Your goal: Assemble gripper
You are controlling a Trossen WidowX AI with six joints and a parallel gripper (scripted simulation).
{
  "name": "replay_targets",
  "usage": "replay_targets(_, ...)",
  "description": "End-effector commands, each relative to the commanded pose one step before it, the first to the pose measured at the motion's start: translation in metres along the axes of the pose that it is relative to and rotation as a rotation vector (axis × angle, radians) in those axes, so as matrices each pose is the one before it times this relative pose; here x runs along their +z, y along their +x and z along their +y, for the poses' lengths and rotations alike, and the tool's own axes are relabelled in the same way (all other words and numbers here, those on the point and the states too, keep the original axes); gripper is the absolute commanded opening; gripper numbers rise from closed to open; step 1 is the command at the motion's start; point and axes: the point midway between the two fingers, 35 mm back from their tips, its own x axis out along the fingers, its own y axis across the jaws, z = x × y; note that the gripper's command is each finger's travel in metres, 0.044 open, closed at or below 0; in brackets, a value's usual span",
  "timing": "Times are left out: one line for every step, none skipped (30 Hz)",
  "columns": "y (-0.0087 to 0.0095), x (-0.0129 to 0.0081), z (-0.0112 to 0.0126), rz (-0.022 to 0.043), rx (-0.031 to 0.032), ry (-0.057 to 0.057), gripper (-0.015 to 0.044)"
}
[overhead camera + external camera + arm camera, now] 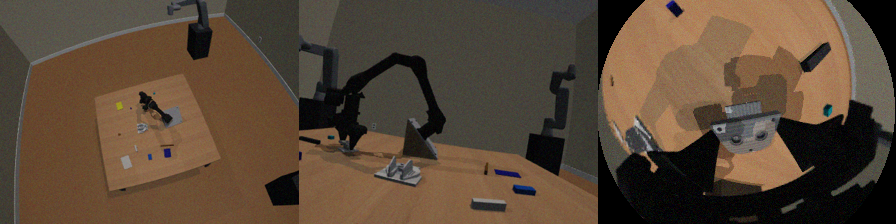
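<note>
My gripper points down and is shut on the grey housing plate, with one finger at each end. The plate's two round holes show in the wrist view. Whether it touches the table is unclear. The gripper base lies flat, well away from the gripper, and shows at the left of the wrist view. Two light grey jaws stand upright on it, side by side. Whether their gear teeth mesh cannot be seen at this size.
A black bar and a teal block lie near the gripper. The arm's grey mounting plate is beside the base. A white block and a blue block lie farther off.
</note>
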Motion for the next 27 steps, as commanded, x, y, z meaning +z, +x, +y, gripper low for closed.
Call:
replay_targets(-0.01096, 0.0019, -0.00094, -0.00306, -0.00422, -0.0033, 0.0351)
replay_targets(-0.00314, 0.00022, -0.00008, -0.00017, 0.00003, 0.0002, 0.0351)
replay_targets(-0.00315, 0.00019, -0.00007, -0.00016, 0.00004, 0.0002, 0.0351)
replay_targets(-0.00316, 0.00015, -0.00006, -0.00015, 0.00004, 0.0002, 0.0351)
replay_targets(-0.00317, 0.00012, -0.00005, -0.00015, 0.00005, 0.0002, 0.0351)
replay_targets(-0.00317, 0.00009, -0.00005, -0.00014, 0.00006, 0.0002, 0.0351)
replay_targets(-0.00319, 0.00006, -0.00004, -0.00014, 0.00006, 0.0002, 0.0351)
replay_targets(-0.00319, 0.00003, -0.00003, -0.00013, 0.00007, 0.0002, 0.0351)
replay_targets(-0.0032, 0.0, -0.00002, -0.00012, 0.00007, 0.0002, 0.0351)
replay_targets(-0.00321, -0.00003, -0.00001, -0.00012, 0.00008, 0.0002, 0.0351)
replay_targets(-0.00321, -0.00006, 0.0, -0.00011, 0.00009, 0.0002, 0.0351)
replay_targets(-0.00322, -0.0001, 0.00001, -0.00011, 0.00009, 0.0002, 0.0351)
replay_targets(-0.00322, -0.00013, 0.00002, -0.0001, 0.0001, 0.0002, 0.0351)
replay_targets(-0.00323, -0.00016, 0.00002, -0.00009, 0.0001, 0.0002, 0.0351)
replay_targets(-0.00323, -0.00019, 0.00003, -0.00009, 0.00011, 0.0002, 0.0351)
replay_targets(-0.00323, -0.00022, 0.00004, -0.00008, 0.00012, 0.0002, 0.0351)
replay_targets(-0.00324, -0.00025, 0.00005, -0.00008, 0.00012, 0.0002, 0.0351)
replay_targets(-0.00324, -0.00028, 0.00006, -0.00007, 0.00013, 0.0002, 0.0351)
replay_targets(-0.00263, -0.00025, 0.00006, -0.00005, 0.00011, 0.0001, 0.0351)
replay_targets(-0.00158, -0.00016, 0.00004, -0.00003, 0.00007, 0.0001, 0.0351)
replay_targets(-0.00053, -0.00006, 0.00001, -0.00001, 0.00002, 0.0, 0.0351)
replay_targets(0.0, 0.0, 0.0, 0.0, 0.0, 0.0, 0.0351)
replay_targets(0.0, 0.0, 0.0, 0.0, 0.0, 0.0, 0.0351)
replay_targets(-0.00014, 0.00011, 0.00046, -0.00013, -0.00019, 0.0044, 0.0351)
replay_targets(-0.00041, 0.00032, 0.00139, -0.0004, -0.00057, 0.0133, 0.0351)
replay_targets(-0.00068, 0.00049, 0.00233, -0.00068, -0.00091, 0.0222, 0.0351)
replay_targets(-0.0008, 0.0005, 0.00283, -0.00084, -0.00105, 0.0267, 0.0351)
